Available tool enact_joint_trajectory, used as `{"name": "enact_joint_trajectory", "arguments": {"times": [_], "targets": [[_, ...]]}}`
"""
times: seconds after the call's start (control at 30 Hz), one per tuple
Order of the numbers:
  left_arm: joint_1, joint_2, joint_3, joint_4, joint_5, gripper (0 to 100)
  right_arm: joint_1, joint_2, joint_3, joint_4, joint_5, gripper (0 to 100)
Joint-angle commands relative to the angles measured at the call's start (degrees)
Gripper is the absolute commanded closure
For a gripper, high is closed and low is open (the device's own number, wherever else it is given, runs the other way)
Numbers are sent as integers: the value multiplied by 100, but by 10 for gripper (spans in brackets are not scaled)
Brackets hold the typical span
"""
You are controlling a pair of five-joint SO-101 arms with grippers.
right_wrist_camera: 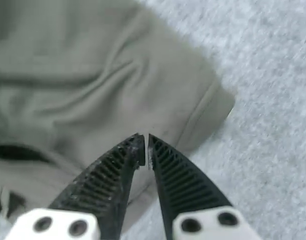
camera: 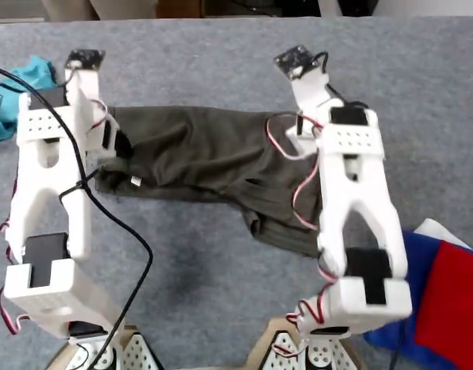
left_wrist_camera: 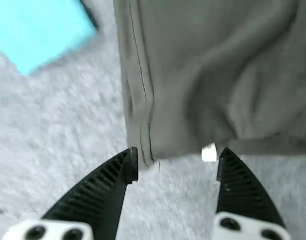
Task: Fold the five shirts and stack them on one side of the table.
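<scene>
Lying rumpled (sleeve bunched), the olive shirt (camera: 197, 150) stretches from left gripper (left_wrist_camera: 175, 162), gaping wide, to right gripper (right_wrist_camera: 146, 147), nearly closed.

White printed arms (camera: 47, 193); black motors (camera: 43, 258), ribbed black jaws; red-white cables (camera: 302, 196).

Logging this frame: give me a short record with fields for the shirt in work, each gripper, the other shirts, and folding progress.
shirt in work: olive shirt, rumpled, spread across the middle of the grey table
left gripper: open, straddling the shirt's edge by a white tag
right gripper: shut or nearly so, over the shirt near a sleeve; pinch on cloth unclear
other shirts: teal shirt far left; blue shirt and red shirt near right
progress: olive shirt not yet folded
</scene>
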Motion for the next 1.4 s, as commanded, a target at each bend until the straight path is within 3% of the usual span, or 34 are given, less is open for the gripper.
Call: {"name": "enact_joint_trajectory", "arguments": {"times": [0.0, 0.2, 0.3, 0.43, 0.6, 0.87, 1.0, 1.17, 1.37], "targets": [[-132, -321, -1046, 176, 167, 740, -31, 716, -989, -132, -193, 966], [105, -154, -2022, 422, 721, 740, 4, 2255, -2202, -167, -589, 968], [448, 400, -1618, -440, 1257, 740, 145, 2633, -2677, 35, -571, 968], [413, 1692, -1178, -2136, 1811, 773, 338, 2923, -3037, 193, -563, 968], [378, 3169, -1811, -2690, 1873, 891, 462, 3662, -3459, 229, -264, 966], [53, 4778, -4149, -1714, 1881, 963, 848, 4646, -5130, 1275, 88, 966], [-53, 5367, -5037, -1363, 1881, 961, 1077, 5244, -6202, 1899, 651, 966], [0, 5771, -6136, -862, 1881, 961, 901, 5974, -7662, 2664, 668, 968], [334, 5798, -7675, 431, 1881, 961, 655, 6097, -9886, 4114, 642, 993]]}}
